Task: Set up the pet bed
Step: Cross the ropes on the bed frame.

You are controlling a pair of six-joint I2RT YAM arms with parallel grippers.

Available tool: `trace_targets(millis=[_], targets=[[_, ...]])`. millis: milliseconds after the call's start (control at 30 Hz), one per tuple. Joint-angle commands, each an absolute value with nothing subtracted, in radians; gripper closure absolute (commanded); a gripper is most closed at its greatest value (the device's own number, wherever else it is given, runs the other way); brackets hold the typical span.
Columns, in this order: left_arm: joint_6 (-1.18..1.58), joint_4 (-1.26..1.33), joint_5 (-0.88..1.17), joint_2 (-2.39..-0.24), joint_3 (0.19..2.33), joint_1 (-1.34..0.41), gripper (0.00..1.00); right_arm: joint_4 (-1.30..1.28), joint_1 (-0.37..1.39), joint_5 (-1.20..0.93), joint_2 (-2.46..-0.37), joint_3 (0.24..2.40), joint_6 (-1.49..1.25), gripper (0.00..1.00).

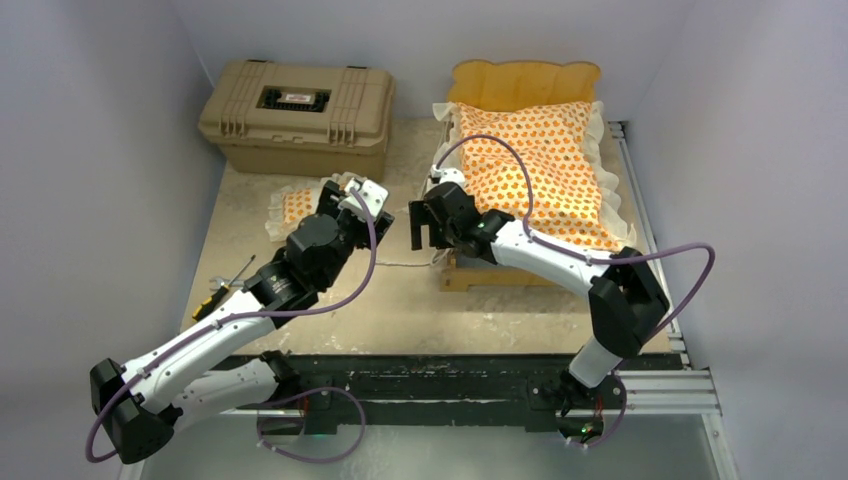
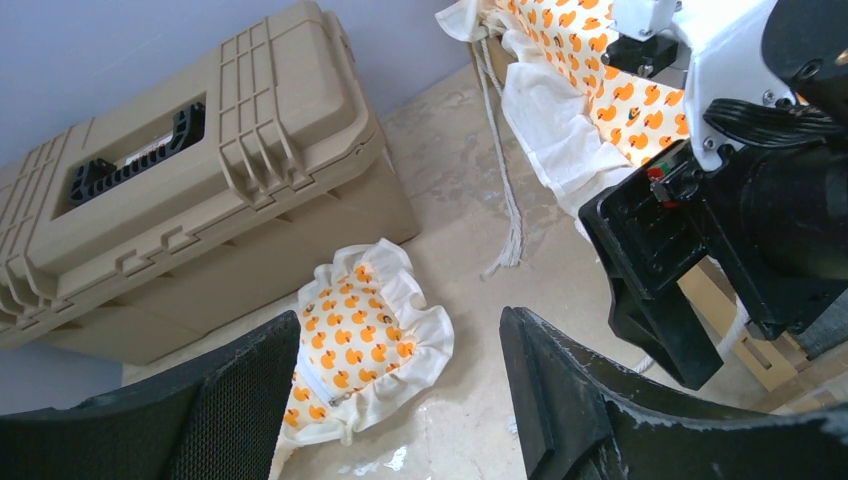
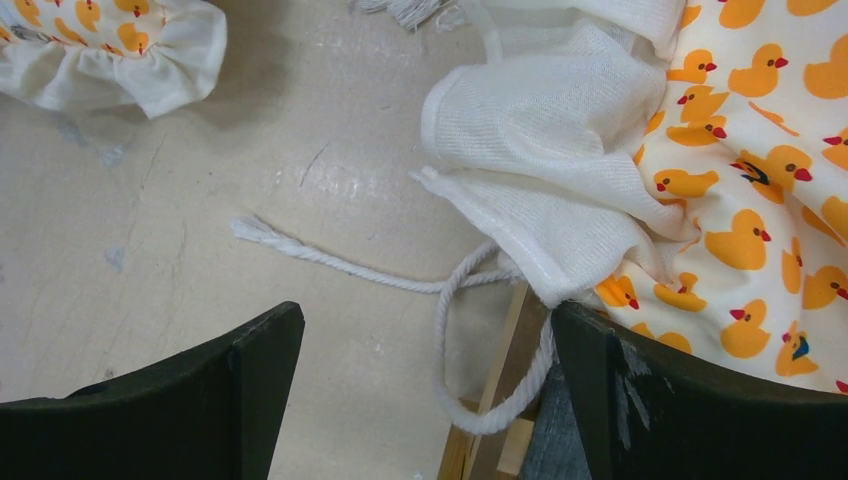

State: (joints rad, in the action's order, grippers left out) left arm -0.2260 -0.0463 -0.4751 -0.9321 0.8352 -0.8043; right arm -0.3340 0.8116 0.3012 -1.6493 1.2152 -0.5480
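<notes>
Top external view: at the far left of the desk (image 1: 420,300), a tan plastic hard case (image 1: 295,115) stands shut against the back wall. Just in front of it the small duck-print pillow (image 1: 293,207), white-ruffled, lies on the desk, apart from the bed. The left tool (image 1: 345,190) hangs over the pillow's right edge, its fingers (image 2: 240,400) spread apart and gripping nothing; in the left wrist view the pillow shows on the desk between them. To the right, a white cord (image 3: 330,262) trails loose across the desk from the bed's near-left corner. The right tool (image 1: 424,224) hovers at that corner, its jaws wide apart and empty, with the cord and a fold of white ruffle below them in the right wrist view. At far right the light-wood bed frame (image 1: 525,78), scalloped headboard to the wall, carries the orange duck-print mattress cushion (image 1: 540,170), whose ruffle spills over the frame's left edge.
</notes>
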Motion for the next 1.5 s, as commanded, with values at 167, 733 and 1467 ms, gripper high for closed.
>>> trace_targets(millis=[167,733,1467], targets=[[-0.214,-0.023,-0.463,-0.921,0.834,-0.798,0.27,-0.360,0.815,0.300,-1.585,1.215,-0.570,0.01],[-0.194,-0.023,-0.425,-0.946,0.836,-0.798,0.27,-0.186,0.814,0.221,-1.630,1.088,-0.616,0.01],[0.112,-0.015,-0.316,-0.959,0.826,-0.798,0.27,-0.053,0.810,0.213,-1.720,1.045,-0.608,0.01]])
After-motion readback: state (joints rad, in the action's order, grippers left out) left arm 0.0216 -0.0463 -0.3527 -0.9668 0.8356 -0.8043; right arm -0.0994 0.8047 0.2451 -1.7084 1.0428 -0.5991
